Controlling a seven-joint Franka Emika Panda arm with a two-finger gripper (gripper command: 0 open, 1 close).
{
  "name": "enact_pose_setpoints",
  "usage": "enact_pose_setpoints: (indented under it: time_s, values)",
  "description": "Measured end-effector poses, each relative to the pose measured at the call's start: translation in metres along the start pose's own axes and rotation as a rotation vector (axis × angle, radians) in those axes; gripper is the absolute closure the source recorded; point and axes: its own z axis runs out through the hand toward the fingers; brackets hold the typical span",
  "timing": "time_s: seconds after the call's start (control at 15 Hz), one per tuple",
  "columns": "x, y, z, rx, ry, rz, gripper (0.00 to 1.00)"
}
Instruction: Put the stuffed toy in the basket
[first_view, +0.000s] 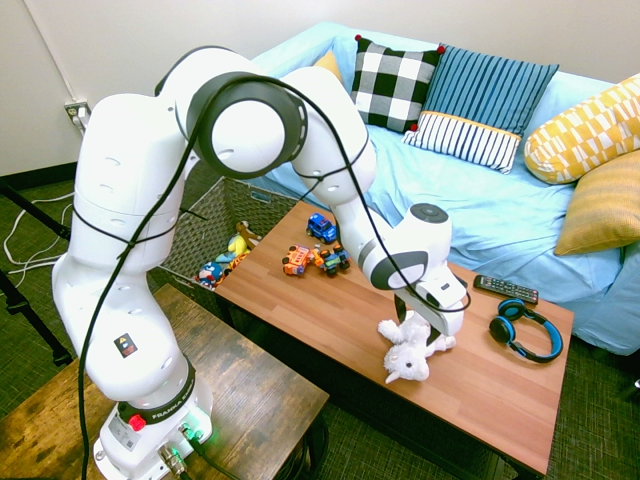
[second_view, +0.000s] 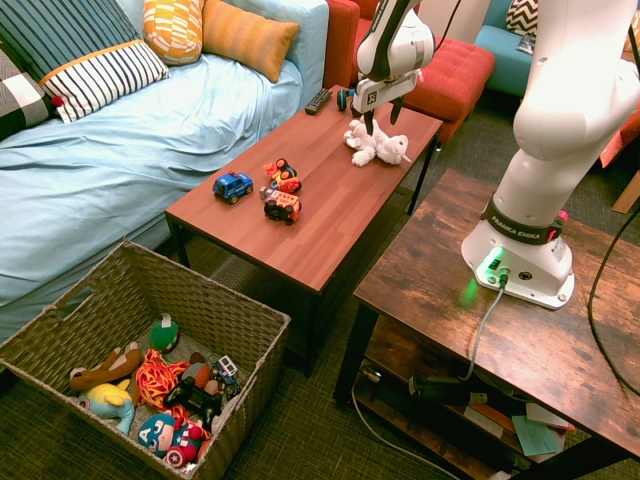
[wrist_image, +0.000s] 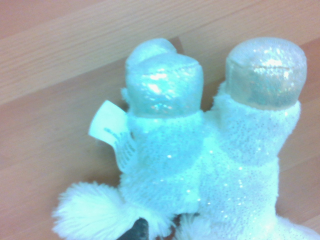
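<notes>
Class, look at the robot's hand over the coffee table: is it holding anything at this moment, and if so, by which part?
Nothing is held. The hand is open, pointing down just above the white stuffed toy, which lies on the wooden table.

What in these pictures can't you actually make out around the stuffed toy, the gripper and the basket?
- Stuffed toy: face too small in both exterior views; the wrist view shows only limbs, fur and a tag.
- White tag: print blurred in the wrist view.
- Gripper: whether the open fingers touch the plush; the hand blocks this in the first exterior view.
- Basket: mostly behind the arm in the first exterior view.
</notes>
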Motion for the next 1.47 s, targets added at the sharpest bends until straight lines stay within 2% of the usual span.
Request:
enact_pose_setpoints:
  time_s: [0.47,0.53,1.47]
  values:
    - [0.013,0.012,0.053,-0.006,-0.035,0.040,0.00]
    - [0.015,0.016,0.061,-0.007,-0.043,0.043,1.00]
    - [0.011,0.007,0.076,0.014,-0.069,0.056,1.00]
